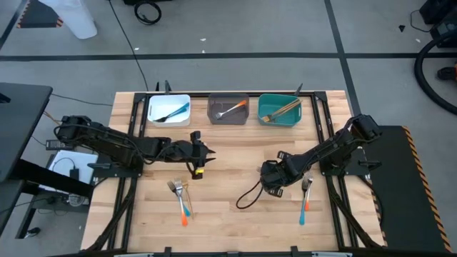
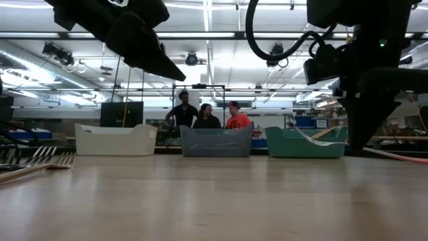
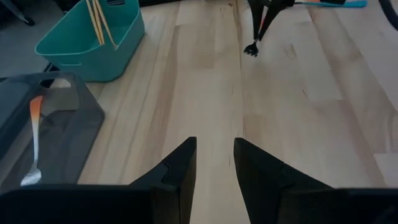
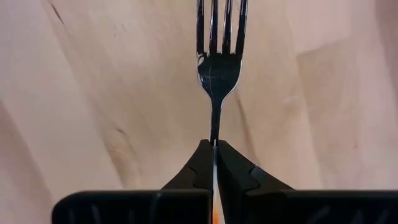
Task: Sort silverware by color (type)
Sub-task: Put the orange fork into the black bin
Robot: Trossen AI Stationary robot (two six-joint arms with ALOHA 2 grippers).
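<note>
My right gripper point(image 1: 273, 178) stands over the table's middle right, pointing steeply down, shut on a silver fork with an orange handle point(image 4: 218, 68). My left gripper point(image 3: 214, 158) hovers open over the table's middle left with nothing between its fingers. Blue- and orange-handled silverware lies flat in a small pile at the near left point(image 1: 180, 198). More point(image 1: 306, 196) lies just right of my right gripper. The white bin point(image 1: 169, 109) holds a blue-handled piece, the grey bin point(image 1: 228, 109) an orange-handled fork, and the teal bin point(image 1: 280, 109) gold ones. My right gripper pinches the fork's slim neck point(image 4: 215, 134) between its two fingers, just behind the head. The fingers come from above and cross the fork. The tines point(image 3: 252, 48) reach out ahead of the fingertips, close over the table. The orange handle point(image 4: 214, 218) runs back between the fingers.
The three bins stand in a row along the far edge. A black cable loop point(image 1: 246, 196) from the right arm hangs over the wood near the middle. Bare wood stretches between the two grippers. People stand in the room beyond the bins point(image 2: 207, 115).
</note>
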